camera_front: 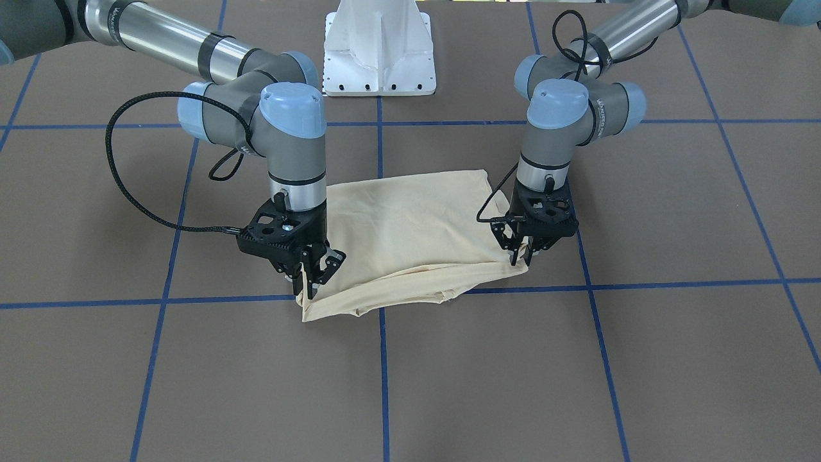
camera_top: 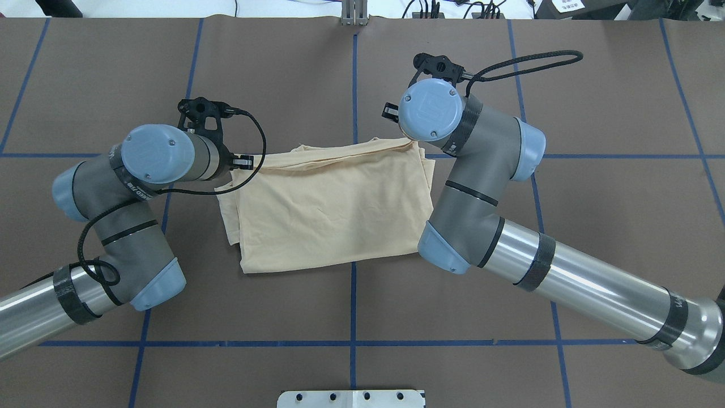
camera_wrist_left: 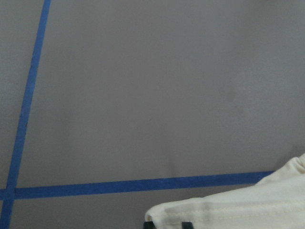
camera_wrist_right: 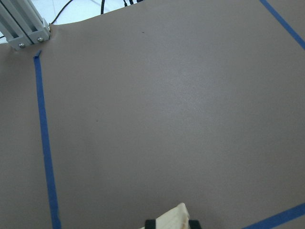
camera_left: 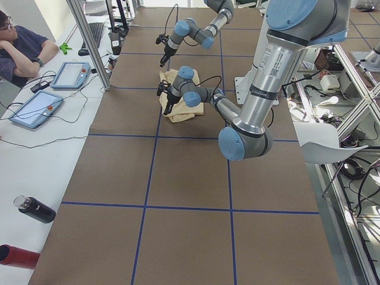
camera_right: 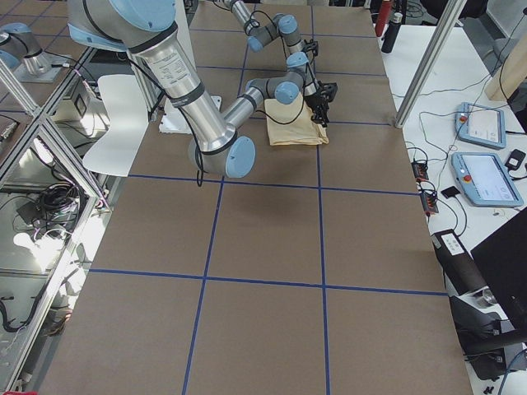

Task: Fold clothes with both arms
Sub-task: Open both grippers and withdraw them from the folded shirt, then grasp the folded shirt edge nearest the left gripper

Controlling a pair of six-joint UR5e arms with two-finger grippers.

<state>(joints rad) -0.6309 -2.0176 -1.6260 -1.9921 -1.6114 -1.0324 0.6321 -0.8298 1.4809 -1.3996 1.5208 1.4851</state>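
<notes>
Worktop (camera_front: 673,212): matte grey-brown covering, marked into large squares by blue tape lines (camera_front: 641,283). Lighting is even and the shadows are soft.

A white side bench (camera_left: 53,172) runs along one long edge. It carries one teach pendant (camera_left: 70,75), a second pendant (camera_left: 34,108), a keyboard (camera_left: 96,32), a black bottle (camera_left: 34,209) lying down and a red bottle (camera_left: 15,256).

An aluminium frame post (camera_left: 89,41) rises at the bench edge. A person (camera_left: 21,44) sits at the far end of the bench.

Open metal racking (camera_left: 347,77) on the opposite side holds cables and loose items.

I see a big brown table (camera_front: 673,212) marked with blue tape lines (camera_front: 383,372); a folded pale yellow shirt (camera_front: 410,224) lies near its middle, across one line; a white base (camera_front: 380,51) stands at the robot's edge.
</notes>
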